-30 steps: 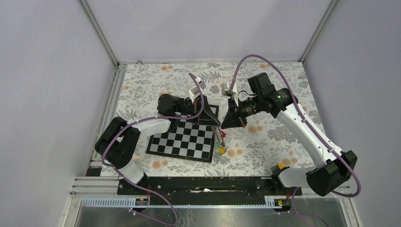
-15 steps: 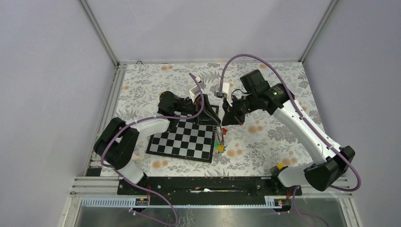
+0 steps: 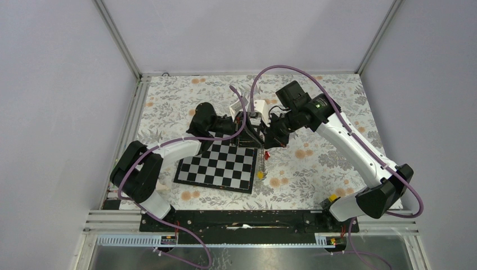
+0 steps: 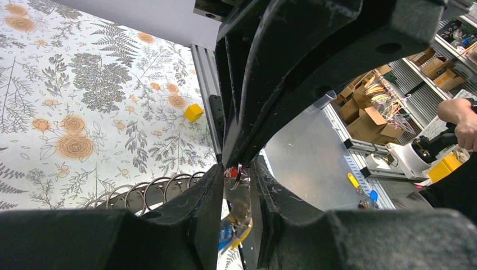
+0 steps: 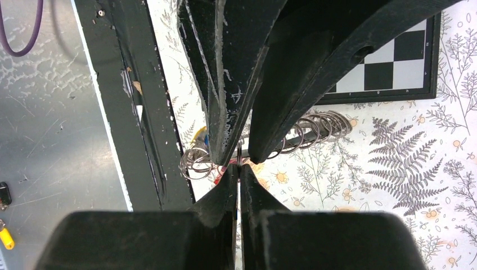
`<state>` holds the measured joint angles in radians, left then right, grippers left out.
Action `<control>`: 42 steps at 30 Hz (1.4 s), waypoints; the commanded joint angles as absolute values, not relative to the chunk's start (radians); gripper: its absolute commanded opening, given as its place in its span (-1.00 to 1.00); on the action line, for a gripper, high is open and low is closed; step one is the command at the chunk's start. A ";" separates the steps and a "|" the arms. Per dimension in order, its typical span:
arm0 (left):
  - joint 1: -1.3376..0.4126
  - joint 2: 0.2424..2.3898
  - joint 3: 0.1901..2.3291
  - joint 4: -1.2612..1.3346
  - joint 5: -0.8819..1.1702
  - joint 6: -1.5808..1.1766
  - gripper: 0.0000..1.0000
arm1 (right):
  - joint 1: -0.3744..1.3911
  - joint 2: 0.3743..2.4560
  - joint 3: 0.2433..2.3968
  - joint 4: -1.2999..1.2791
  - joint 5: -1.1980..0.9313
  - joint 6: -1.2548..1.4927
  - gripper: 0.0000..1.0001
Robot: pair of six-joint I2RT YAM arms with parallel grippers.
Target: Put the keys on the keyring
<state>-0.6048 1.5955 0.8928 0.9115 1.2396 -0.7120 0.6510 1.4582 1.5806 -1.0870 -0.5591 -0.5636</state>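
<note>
Right jaws: clenched on thin metal, I think to steady the keyring (image 5: 318, 128)
Left jaws: slightly parted beside it
Keys (image 3: 266, 153): dangling by the chessboard (image 3: 216, 166) corner

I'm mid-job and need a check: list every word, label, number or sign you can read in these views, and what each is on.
No text can be read in any view.
chessboard: tiny marks on its dark border in the right wrist view, too small to read.
cardboard boxes, beyond the table in the left wrist view: no legible print.
</note>
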 commanded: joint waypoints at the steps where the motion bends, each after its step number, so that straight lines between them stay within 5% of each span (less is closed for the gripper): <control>1: -0.601 1.550 0.923 0.904 1.226 -0.659 -0.45 | 0.666 1.461 1.644 -1.113 -0.551 -0.574 -1.00; 5: -0.601 1.547 0.911 0.906 1.226 -0.653 -0.53 | 0.664 1.466 1.650 -1.114 -0.556 -0.572 -1.00; 13: -0.602 1.548 0.913 0.911 1.233 -0.656 -0.99 | 0.664 1.469 1.644 -1.110 -0.563 -0.569 -1.00; 16: -0.603 1.548 0.915 0.914 1.235 -0.664 -1.00 | 0.665 1.465 1.632 -1.095 -0.562 -0.559 -0.98; 34: -0.597 1.524 0.939 0.807 1.199 -0.703 -1.00 | 0.578 1.315 1.451 -0.889 -0.662 -0.548 -0.13; 42: -0.592 1.526 0.940 0.877 1.194 -0.762 -1.00 | 0.528 1.259 1.340 -0.846 -0.791 -0.537 -0.04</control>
<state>-0.5972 1.5768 0.8982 0.7708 1.2087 -0.7170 0.5419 1.2942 1.3857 -0.8974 -0.6876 -0.5514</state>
